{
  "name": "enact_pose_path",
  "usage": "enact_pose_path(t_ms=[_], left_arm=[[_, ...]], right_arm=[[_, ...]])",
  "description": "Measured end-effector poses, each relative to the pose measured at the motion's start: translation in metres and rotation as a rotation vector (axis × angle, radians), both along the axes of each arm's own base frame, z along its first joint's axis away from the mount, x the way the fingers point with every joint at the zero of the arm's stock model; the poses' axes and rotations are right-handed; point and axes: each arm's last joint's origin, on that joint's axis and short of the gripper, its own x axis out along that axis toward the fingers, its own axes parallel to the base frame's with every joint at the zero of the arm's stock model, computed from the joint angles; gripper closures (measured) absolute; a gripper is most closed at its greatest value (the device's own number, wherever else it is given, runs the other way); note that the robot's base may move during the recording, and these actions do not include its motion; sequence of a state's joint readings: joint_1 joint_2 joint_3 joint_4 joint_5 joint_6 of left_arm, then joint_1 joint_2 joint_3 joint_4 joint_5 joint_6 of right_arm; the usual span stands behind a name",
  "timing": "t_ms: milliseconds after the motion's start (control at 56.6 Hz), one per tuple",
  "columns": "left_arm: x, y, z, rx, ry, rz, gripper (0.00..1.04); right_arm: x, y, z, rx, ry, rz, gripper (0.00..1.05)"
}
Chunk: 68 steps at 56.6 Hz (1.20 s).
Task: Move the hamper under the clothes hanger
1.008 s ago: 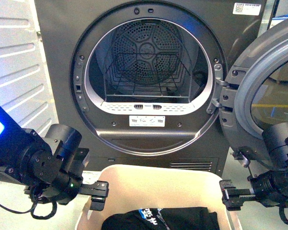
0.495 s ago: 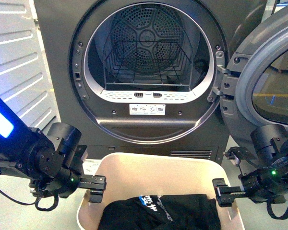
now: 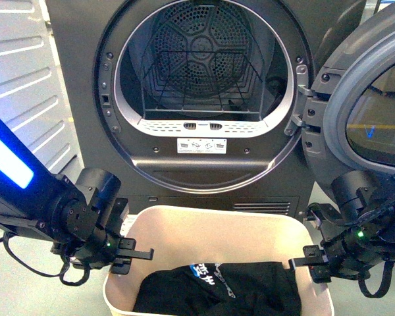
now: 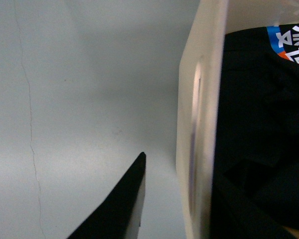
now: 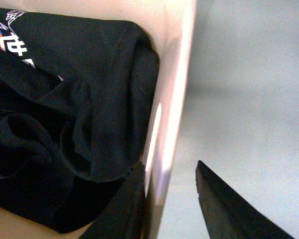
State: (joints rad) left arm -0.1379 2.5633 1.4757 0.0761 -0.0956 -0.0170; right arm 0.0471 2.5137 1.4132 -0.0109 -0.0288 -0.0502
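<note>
Since the earlier frame, the hamper (image 3: 217,230) has been straddled lower at its opposite walls by the left gripper (image 3: 137,257) and right gripper (image 3: 301,264), jaws closing, not yet clamped. It is stood before the dryer (image 3: 204,99), black garment (image 3: 217,293) inside.

One hamper (image 3: 217,222) stood low in the frame, one dryer (image 3: 263,176) above it, with one door (image 3: 352,79) at the right and one rack (image 3: 204,82) inside. Two grippers showed: left gripper (image 3: 137,257), right gripper (image 3: 303,264). One black garment (image 3: 243,293) could be counted.
</note>
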Motion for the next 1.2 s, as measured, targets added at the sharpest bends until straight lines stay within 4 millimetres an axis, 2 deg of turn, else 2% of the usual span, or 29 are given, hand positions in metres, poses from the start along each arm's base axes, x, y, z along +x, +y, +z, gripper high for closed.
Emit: enact_pose_path(t_ms=[141, 177, 424, 601, 778, 1202], left_arm=[[0.0, -0.004, 0.0, -0.001, -0.001, -0.006, 0.99], [0.0, -0.005, 0.0, -0.004, -0.003, -0.002, 1.01], [-0.002, -0.009, 0.009, -0.002, -0.004, -0.003, 1.0], [0.002, -0.01, 0.035, -0.011, -0.053, -0.003, 1.0], [0.006, -0.011, 0.057, -0.001, -0.121, 0.009, 1.0], [0.004, -0.011, 0.056, 0.002, -0.114, 0.009, 1.0]], right_arm=[[0.0, 0.005, 0.0, -0.006, -0.002, 0.006, 0.99], [0.0, 0.006, 0.0, -0.004, -0.003, -0.003, 1.02], [0.002, 0.006, 0.008, 0.003, -0.013, -0.017, 1.02], [0.004, 0.001, 0.036, 0.008, -0.07, -0.026, 1.02], [0.003, -0.001, 0.052, 0.033, -0.138, -0.022, 1.02], [-0.001, -0.001, 0.05, 0.039, -0.127, -0.025, 1.02]])
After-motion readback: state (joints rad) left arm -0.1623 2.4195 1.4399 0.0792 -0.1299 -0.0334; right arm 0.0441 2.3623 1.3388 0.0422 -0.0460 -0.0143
